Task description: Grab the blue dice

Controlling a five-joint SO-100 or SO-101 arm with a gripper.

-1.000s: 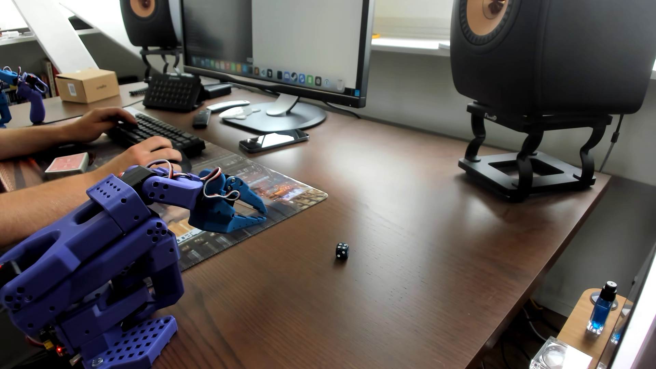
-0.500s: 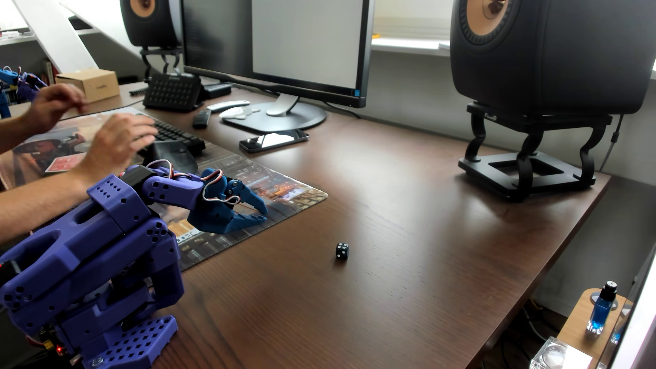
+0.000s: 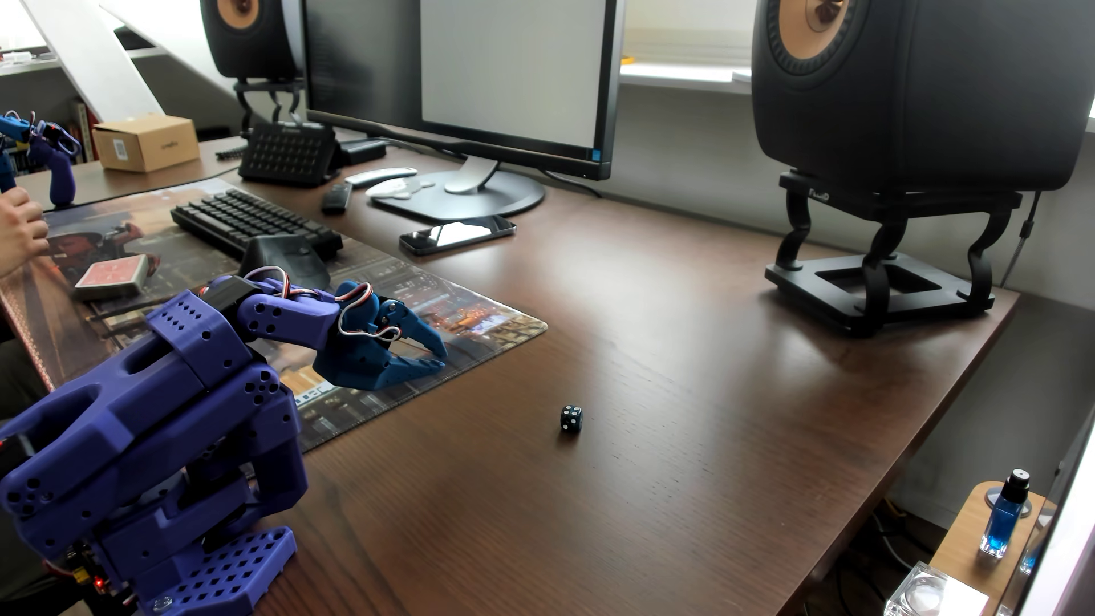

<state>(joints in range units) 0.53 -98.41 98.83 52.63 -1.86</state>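
The blue dice [image 3: 571,418] is a tiny near-black navy cube with white pips. It sits alone on the dark wooden desk [image 3: 681,367], right of the desk mat. My gripper [image 3: 441,359] is on a purple-blue printed arm that rises from the lower left. It hovers over the mat's right edge, to the left of the dice and a little farther back, well apart from it. Its jaws are nearly closed, with a narrow gap at the tips, and hold nothing.
A printed desk mat [image 3: 474,320] carries a keyboard [image 3: 255,222], a black mouse [image 3: 290,257] and a red card deck [image 3: 111,278]. A phone [image 3: 456,234], monitor stand [image 3: 468,195] and speaker on a black stand [image 3: 877,278] stand behind. A small bottle of blue liquid [image 3: 1001,521] stands off the desk, lower right.
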